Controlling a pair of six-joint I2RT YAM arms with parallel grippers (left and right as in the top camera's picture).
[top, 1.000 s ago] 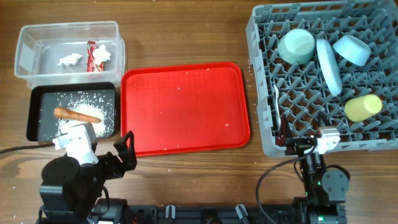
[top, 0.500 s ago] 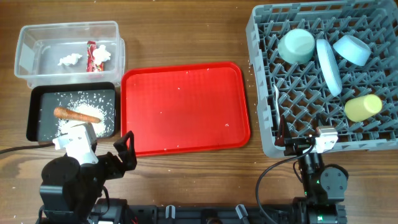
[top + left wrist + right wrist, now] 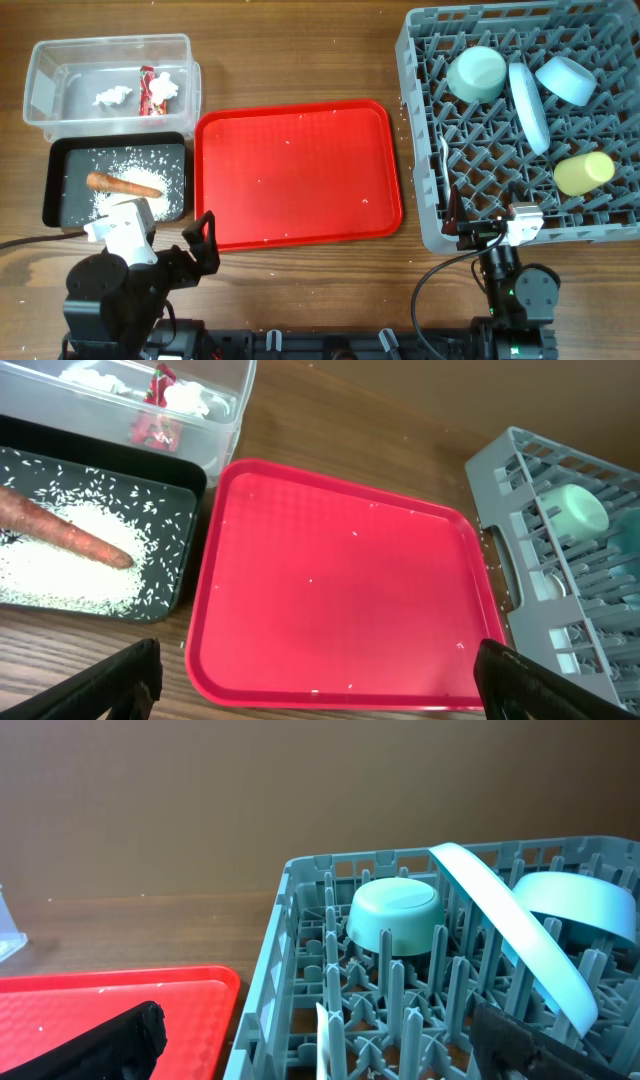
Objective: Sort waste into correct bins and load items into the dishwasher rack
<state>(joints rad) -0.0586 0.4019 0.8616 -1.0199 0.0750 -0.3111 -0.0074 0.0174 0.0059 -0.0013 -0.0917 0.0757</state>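
Rice (image 3: 60, 550) is seen in black tray (image 3: 185, 560) ahead-left of left gripper (image 3: 315, 655); plate (image 3: 515, 942) is racked ahead of right gripper (image 3: 315, 1020); both spread, empty.

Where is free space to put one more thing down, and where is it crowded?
The red tray, between the black tray and the grey rack, is nearly bare. The rack's far right is crowded with bowls, plate, cup.

My left arm (image 3: 108, 298) and right arm (image 3: 520, 292) are both rounded black housings, each carrying a white blocky mount (image 3: 125, 224) on top, trailing a thin black cable (image 3: 437, 271), and ending in matte black fingers (image 3: 118, 680).
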